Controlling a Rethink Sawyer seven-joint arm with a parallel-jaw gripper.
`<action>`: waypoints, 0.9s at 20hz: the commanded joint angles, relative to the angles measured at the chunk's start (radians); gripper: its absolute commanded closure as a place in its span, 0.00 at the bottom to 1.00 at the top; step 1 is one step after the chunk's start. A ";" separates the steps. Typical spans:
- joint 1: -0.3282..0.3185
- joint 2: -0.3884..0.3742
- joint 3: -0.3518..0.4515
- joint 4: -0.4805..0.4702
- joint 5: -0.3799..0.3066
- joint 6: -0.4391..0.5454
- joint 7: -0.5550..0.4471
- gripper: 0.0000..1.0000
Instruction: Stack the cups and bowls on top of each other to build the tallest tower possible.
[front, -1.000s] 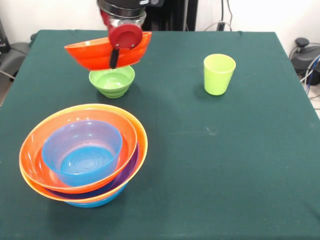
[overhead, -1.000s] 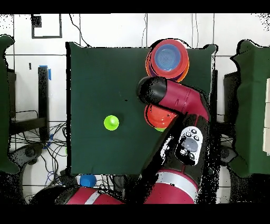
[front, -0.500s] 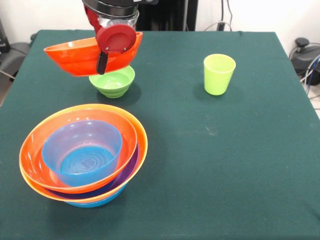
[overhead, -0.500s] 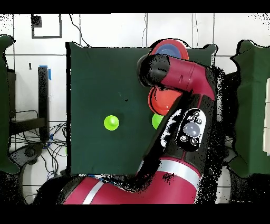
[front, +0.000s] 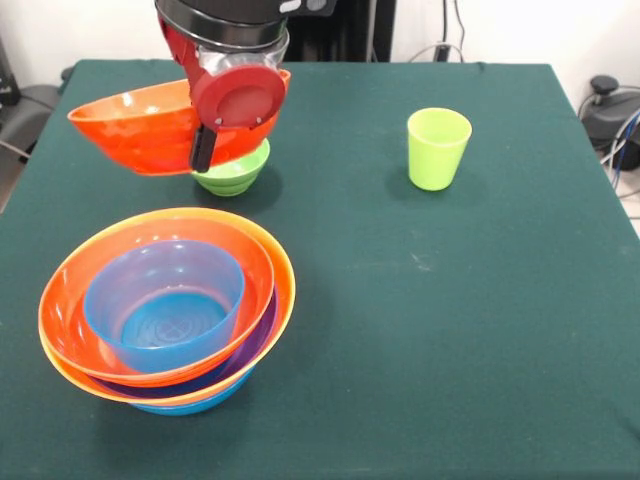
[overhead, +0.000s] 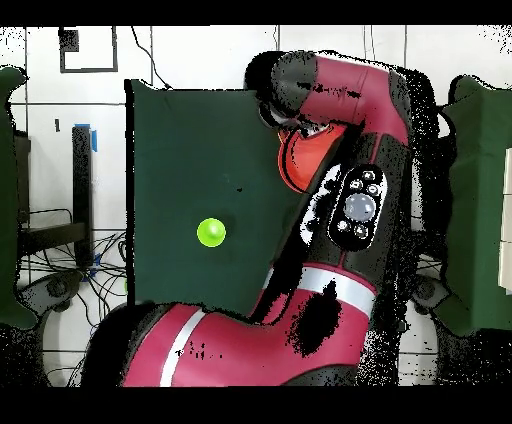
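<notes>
My gripper (front: 203, 150) is shut on the rim of a red-orange bowl (front: 135, 128), which hangs tilted above the table. Behind and below it, half hidden, sits the small lime-green bowl (front: 238, 174). The tower (front: 165, 305) stands at the near left: a blue bowl nested in orange, purple and blue bowls. At the right back stands the lime-green cup (front: 437, 148), upright. In the overhead view the arm (overhead: 350, 120) hides the tower and the green bowl; only part of the red-orange bowl (overhead: 298, 162) and the cup (overhead: 211, 232) show.
The dark green table (front: 450, 330) runs wide to the right of the tower. Cables and a dark object (front: 612, 110) lie past its right edge. A blue thing (overhead: 83, 135) sits on a strip beside the table in the overhead view.
The gripper has carried the red-orange bowl leftward and nearer in the front view, past the small green bowl toward the tower. In the overhead view the arm now covers the tower.
</notes>
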 joint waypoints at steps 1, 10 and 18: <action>-0.038 0.130 0.078 -0.332 -0.066 0.230 -0.238 1.00; -0.071 0.247 0.044 -0.558 -0.037 0.316 -0.287 1.00; -0.076 0.317 -0.010 -0.675 0.018 0.362 -0.291 1.00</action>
